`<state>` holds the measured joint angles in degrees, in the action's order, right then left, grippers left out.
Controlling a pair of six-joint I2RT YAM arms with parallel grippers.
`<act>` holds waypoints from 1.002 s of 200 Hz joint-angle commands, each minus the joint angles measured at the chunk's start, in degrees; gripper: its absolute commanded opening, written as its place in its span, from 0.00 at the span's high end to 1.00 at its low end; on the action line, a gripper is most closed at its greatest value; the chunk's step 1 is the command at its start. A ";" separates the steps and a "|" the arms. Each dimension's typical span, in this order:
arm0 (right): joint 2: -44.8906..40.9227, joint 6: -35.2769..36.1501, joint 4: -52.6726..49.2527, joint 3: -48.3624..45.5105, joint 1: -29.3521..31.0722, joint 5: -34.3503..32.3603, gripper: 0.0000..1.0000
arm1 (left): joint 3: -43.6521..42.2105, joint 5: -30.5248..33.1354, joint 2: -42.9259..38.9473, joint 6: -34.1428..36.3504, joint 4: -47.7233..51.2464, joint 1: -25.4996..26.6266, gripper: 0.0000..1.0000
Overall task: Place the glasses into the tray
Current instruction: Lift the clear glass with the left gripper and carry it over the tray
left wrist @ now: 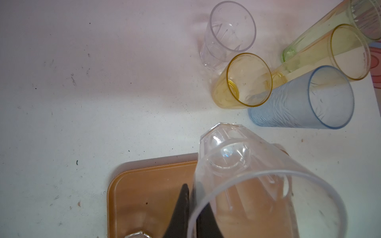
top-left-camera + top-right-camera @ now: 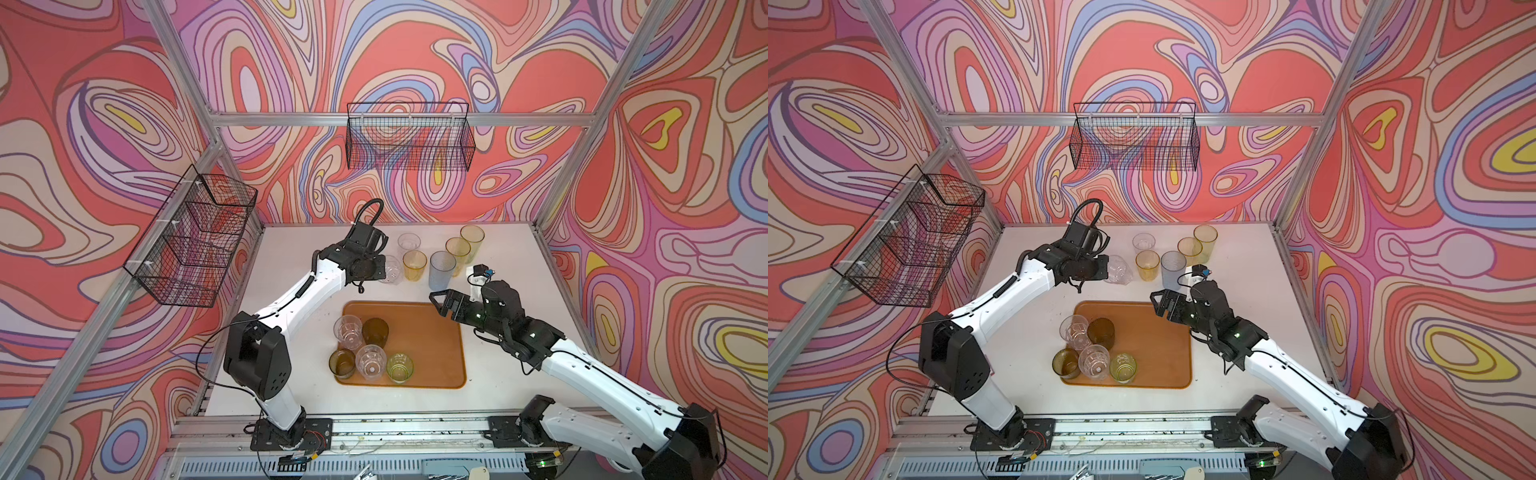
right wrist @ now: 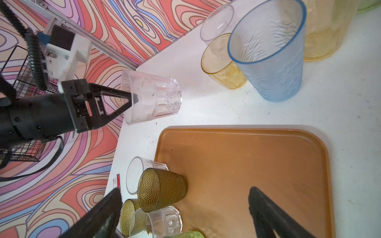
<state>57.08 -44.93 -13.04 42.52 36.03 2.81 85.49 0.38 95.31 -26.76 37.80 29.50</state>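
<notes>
Scuffed white worktop (image 2: 486, 374), swirl-printed walls (image 2: 415, 41) | left pincer (image 3: 133, 98) clamped on clear faceted tumbler (image 3: 156, 99) (tilted) | right pincer (image 3: 184, 191) apart over orange tray (image 3: 247, 154)

Left end effector (image 3: 132, 99) reaches far, pinching a clear glass (image 3: 156, 99); right end effector (image 2: 436, 304) hovers nearer, jaws wide apart.

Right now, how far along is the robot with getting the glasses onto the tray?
Done: five stand on the tray: two clear glasses, two olive-brown glasses and a green glass.
In hand: the left gripper is shut on a clear tumbler, held tilted, not yet set down.
Left: five at the back of the table: a short clear glass, a short yellow glass, a pale blue glass and two tall yellowish glasses.
The right gripper is open and empty.
</notes>
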 commanded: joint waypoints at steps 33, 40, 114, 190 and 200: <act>-1.44 0.98 3.33 -2.93 -0.27 0.29 0.01 | -0.32 2.90 -4.59 -0.12 4.66 2.62 1.00; -1.49 0.81 3.57 -3.16 -0.26 0.42 0.02 | -0.40 3.08 -4.94 -0.29 5.13 3.00 1.00; -2.87 -0.03 3.75 -4.11 -0.26 0.33 0.02 | -4.25 1.67 -8.92 -1.93 6.98 5.17 1.00; -4.83 -1.23 2.02 -4.37 -0.26 -1.84 0.02 | -6.92 -0.43 -10.90 -3.56 8.47 6.35 1.00; -4.95 -1.05 1.81 -4.15 -0.22 -2.10 0.02 | -6.79 -0.81 -10.77 -3.60 8.76 6.52 1.00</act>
<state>53.08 -45.78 -10.07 38.96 36.03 2.33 78.89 0.49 86.32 -29.15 44.84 35.59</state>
